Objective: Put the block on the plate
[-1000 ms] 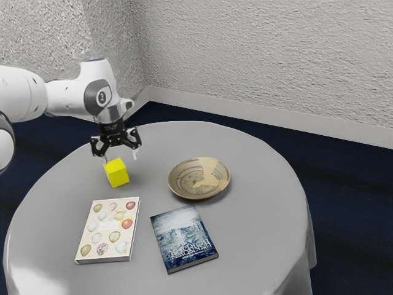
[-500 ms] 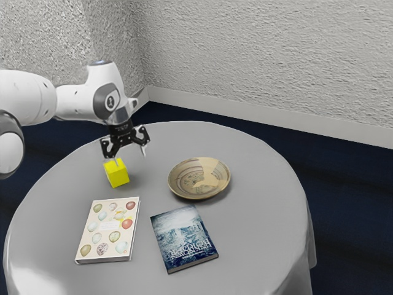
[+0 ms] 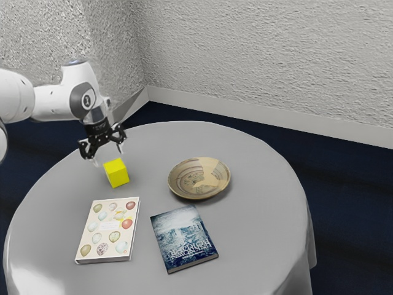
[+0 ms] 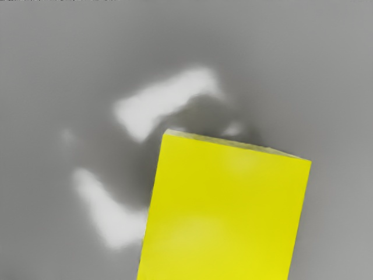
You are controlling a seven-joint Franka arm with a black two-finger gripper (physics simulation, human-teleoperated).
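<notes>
Partly outside wrist view, yellow block (image 4: 224,204).

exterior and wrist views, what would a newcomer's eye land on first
The bright yellow block, on the gray table near the black gripper, would likely catch the eye first. Next come the patterned plate, farther toward the exterior view's right, and the egg-covered book and blue book nearer the camera.
</notes>
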